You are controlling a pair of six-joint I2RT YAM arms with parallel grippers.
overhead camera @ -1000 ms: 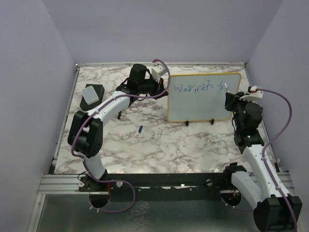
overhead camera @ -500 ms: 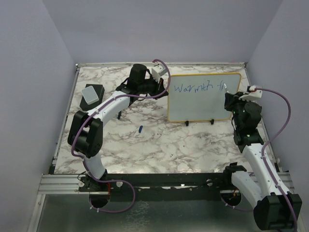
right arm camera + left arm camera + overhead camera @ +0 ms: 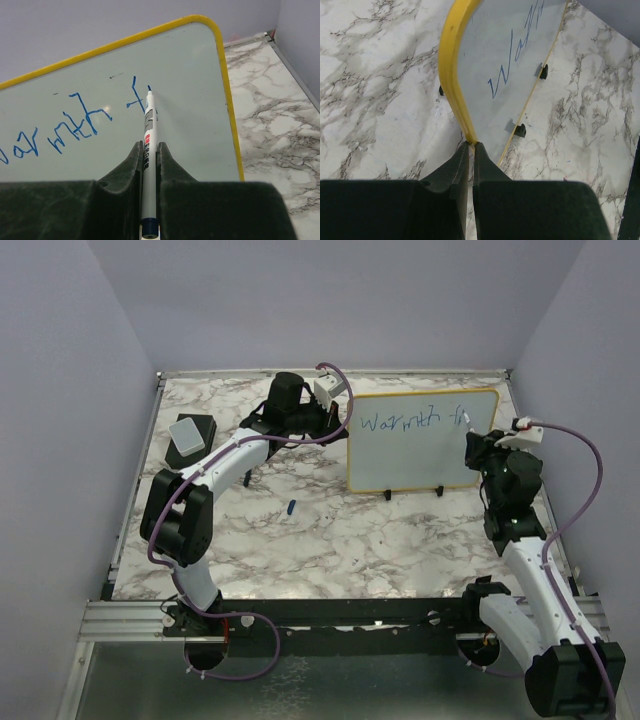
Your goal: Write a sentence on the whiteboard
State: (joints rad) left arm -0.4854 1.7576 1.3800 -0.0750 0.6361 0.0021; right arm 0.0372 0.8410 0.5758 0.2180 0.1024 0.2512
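a: top view first. where is the whiteboard (image 3: 420, 465)?
b: it stands upright on its feet at the far right of the marble table (image 3: 330, 540), facing the arms. the sentence (image 3: 402, 424) is only one blue line near the top: "warmth" and the start of an "f". a grey-topped eraser (image 3: 190, 438) lies at the far left. a small blue thing (image 3: 290, 507), perhaps a cap, lies near the middle.

a: and the left wrist view?
b: the left gripper (image 3: 471, 145) is pinched onto the yellow frame (image 3: 451, 60) at the board's left edge, bracing it.

a: right wrist?
b: the right gripper (image 3: 149, 148) is clenched on a white marker (image 3: 149, 122). its tip looks to touch the board at the upper right of the "f" (image 3: 136, 102).

a: so which step is this?
b: i'd say mid-writing, at the very start of the second word, with most of the sentence not yet written. the next move calls for light, even strokes to finish that word in the narrow space before the right frame. after that the pen has to drop to a second line further left. the left hold should be firm so the board doesn't tip.
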